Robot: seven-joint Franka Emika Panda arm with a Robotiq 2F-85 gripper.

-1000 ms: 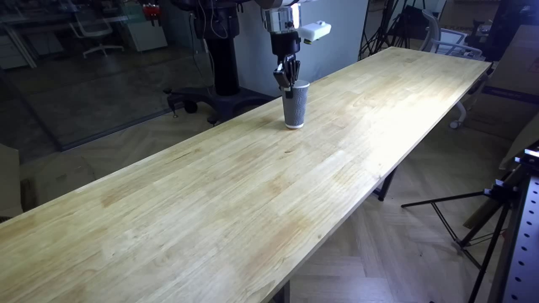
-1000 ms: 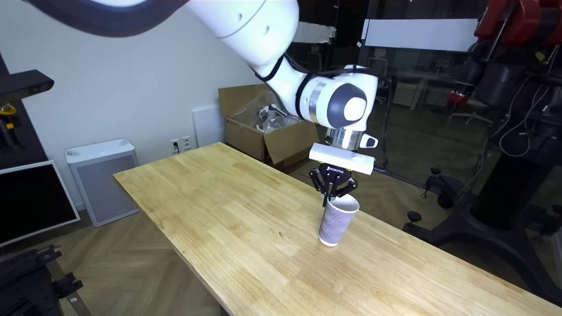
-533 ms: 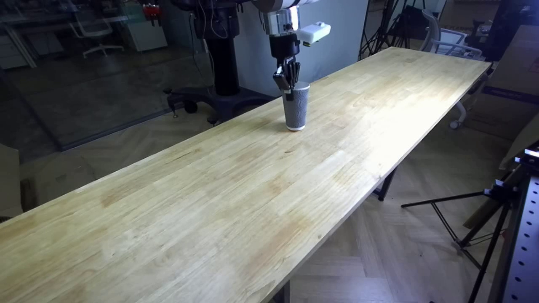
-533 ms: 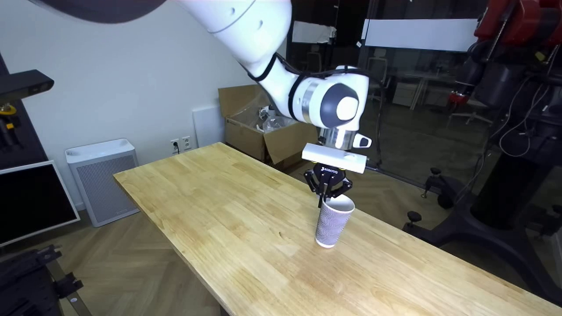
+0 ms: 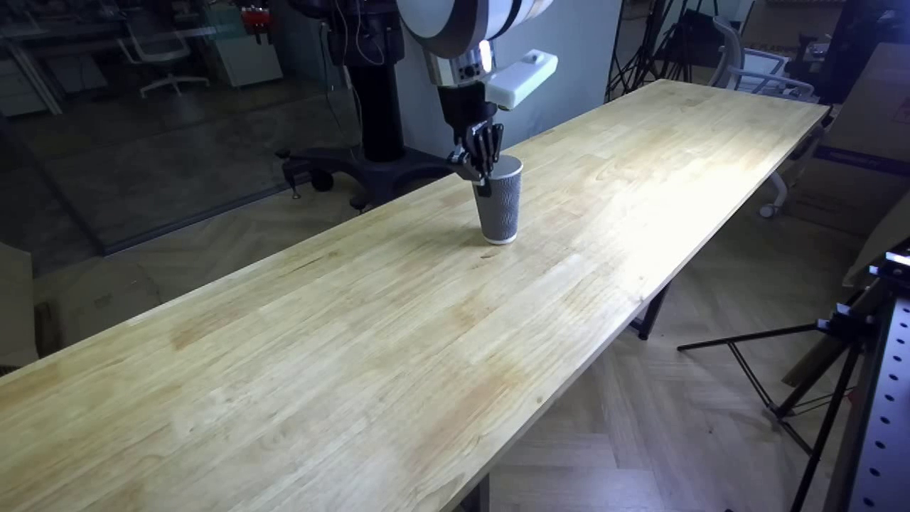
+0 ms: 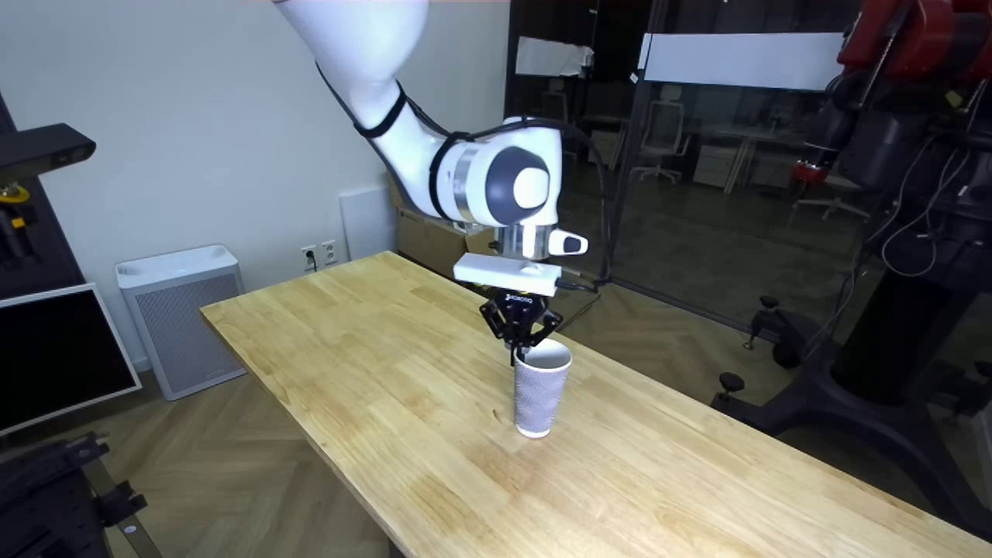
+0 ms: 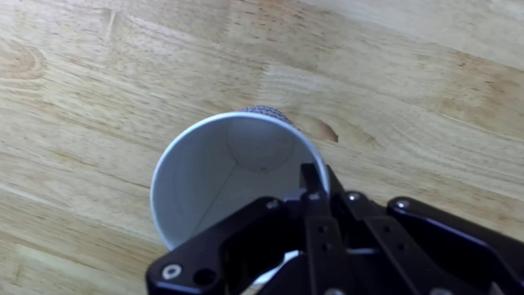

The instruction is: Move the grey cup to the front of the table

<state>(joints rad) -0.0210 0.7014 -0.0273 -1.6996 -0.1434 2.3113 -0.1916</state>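
Pinching the wall of the grey cup, the fingers are closed on it, one inside the mouth and one outside, so the grasp looks done. The cup is roughly upright, its body below the fingers and most of its mouth to one side of them. Whether its base touches the worktop beneath or is just above it, I cannot tell. In both exterior views wood reaches past the fingers on every side, so I judge the move to the front not yet complete. The carry to that edge, the set-down and the release seem left.
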